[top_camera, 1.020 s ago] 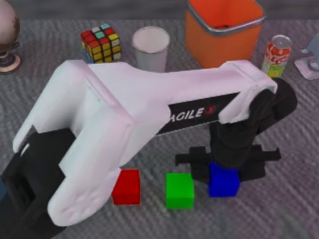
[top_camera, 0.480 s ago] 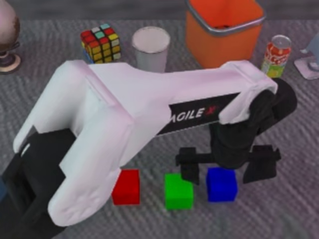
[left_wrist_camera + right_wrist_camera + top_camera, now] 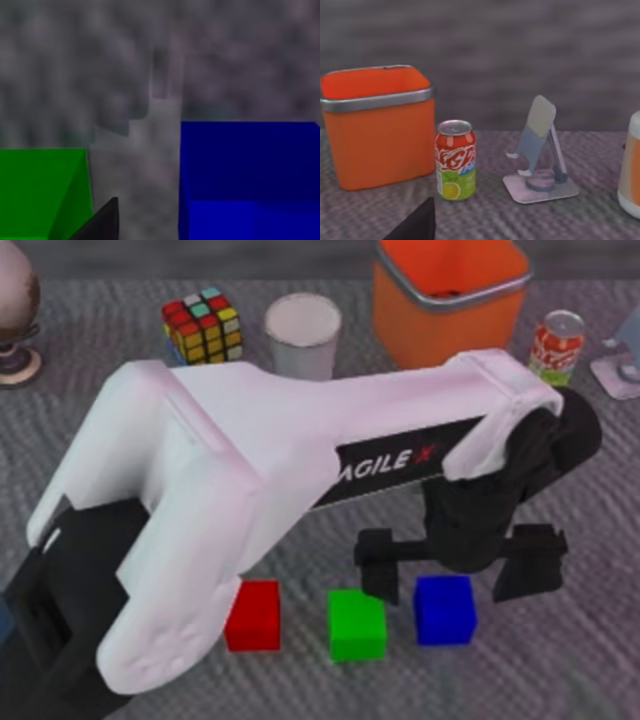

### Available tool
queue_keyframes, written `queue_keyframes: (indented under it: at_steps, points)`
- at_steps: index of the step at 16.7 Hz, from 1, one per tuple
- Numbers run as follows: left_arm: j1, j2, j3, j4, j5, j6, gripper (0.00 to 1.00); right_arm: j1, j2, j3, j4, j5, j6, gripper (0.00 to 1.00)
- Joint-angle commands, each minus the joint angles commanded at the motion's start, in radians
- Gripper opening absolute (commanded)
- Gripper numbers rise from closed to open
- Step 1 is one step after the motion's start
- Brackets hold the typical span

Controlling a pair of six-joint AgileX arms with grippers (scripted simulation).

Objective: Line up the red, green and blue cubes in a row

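Near the front edge of the grey table (image 3: 590, 660), the red cube (image 3: 253, 615), the green cube (image 3: 357, 625) and the blue cube (image 3: 444, 609) sit in a row from left to right, each apart from its neighbour, the blue one a little farther back than the green. Above and just behind the blue cube hangs the left gripper (image 3: 458, 562), its two black fingers spread wide, one behind the gap between green and blue, the other past the blue cube's right side; neither seems to touch the cube, though the top view makes this hard to judge. The left wrist view shows the green cube (image 3: 42, 192) and blue cube (image 3: 250, 180) with bare table between them. At the back of the table stand a puzzle cube (image 3: 202, 326), a white cup (image 3: 303, 335), an orange bin (image 3: 450, 302), a drink can (image 3: 555, 345) and a phone stand (image 3: 622, 362). The right arm is out of the top view; its wrist camera faces the bin (image 3: 377, 127), can (image 3: 455, 160) and stand (image 3: 540, 155), with one dark fingertip (image 3: 415, 225) showing, so I cannot tell how its claw is set.
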Motion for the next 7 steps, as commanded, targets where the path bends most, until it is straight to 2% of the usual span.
queue_keyframes:
  at_steps: [4,7]
  points:
    - [0.011,-0.016,0.133,-0.161,0.001,-0.002,1.0,0.0,0.0,0.0,0.0,0.0,0.0,1.0]
    - [0.016,-0.028,0.184,-0.214,0.001,0.0,1.0,0.0,0.0,0.0,0.0,0.0,0.0,1.0]
